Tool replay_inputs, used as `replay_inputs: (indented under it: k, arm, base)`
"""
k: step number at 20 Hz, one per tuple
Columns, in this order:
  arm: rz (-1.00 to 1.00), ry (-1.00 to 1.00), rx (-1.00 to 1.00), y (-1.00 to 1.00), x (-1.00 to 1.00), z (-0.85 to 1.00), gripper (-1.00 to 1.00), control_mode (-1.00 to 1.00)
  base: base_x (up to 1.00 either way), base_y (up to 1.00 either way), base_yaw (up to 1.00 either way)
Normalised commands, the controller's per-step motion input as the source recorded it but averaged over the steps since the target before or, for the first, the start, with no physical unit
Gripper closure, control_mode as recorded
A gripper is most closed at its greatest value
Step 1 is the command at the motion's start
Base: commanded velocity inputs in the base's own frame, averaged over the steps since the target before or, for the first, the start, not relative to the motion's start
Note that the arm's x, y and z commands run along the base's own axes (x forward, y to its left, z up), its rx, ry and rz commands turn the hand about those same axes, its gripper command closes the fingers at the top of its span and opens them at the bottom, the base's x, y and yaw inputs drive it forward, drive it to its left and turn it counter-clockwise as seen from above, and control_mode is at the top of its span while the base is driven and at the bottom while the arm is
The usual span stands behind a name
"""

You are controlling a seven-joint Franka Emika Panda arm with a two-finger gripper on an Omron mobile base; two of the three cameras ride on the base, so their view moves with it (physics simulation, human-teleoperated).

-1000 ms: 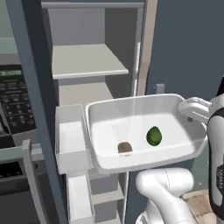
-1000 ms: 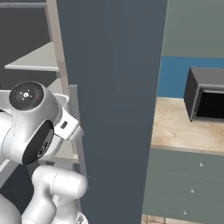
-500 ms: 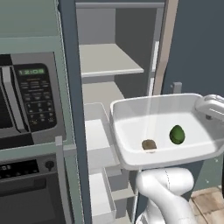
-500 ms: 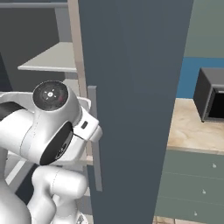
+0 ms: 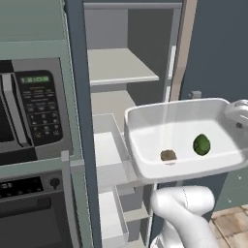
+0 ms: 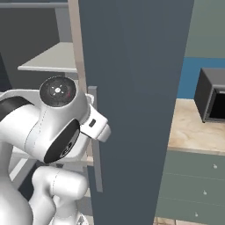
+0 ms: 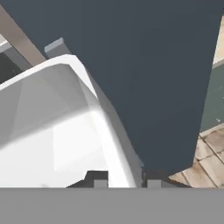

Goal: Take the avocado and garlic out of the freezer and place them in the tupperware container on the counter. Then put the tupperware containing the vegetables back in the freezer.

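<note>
Tupperware container held up in the air in front of the open freezer, roughly level. Fingers clamped on the container's right rim: in the hand view one dark tip sits inside the white wall, the other outside it, rim between them. In the left base view the gripper's white body meets the tub at its far right edge.

Avocado lies inside the tub, right of centre. Garlic also inside, left of the avocado and slightly nearer, the two apart, both on the tub floor.

Freezer interior: pale shelf above and behind the tub, white door bins just left of the tub. Dark blue-grey freezer door stands open on the right, grey vertical handle on it, close beside the arm's joint in the right base view.

Microwave and oven built in to the left of the freezer. Worktop right of the door in the right base view, with a dark boxy appliance on it and grey-green drawers below.
</note>
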Motion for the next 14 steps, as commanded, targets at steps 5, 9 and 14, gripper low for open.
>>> replay_inputs:
  k: [5,9,14]
  arm:
    - [-0.07,0.0,0.0,-0.3,0.0,0.47,1.0,-1.0]
    - [-0.09,0.0,0.0,-0.32,-0.14,0.46,1.0,-1.0]
    - [-0.18,0.0,0.05,-0.03,-0.54,0.4,1.0,-1.0]
  base:
    - [0.0,0.0,0.0]
    - [0.0,0.0,0.0]
    - [0.0,0.0,0.0]
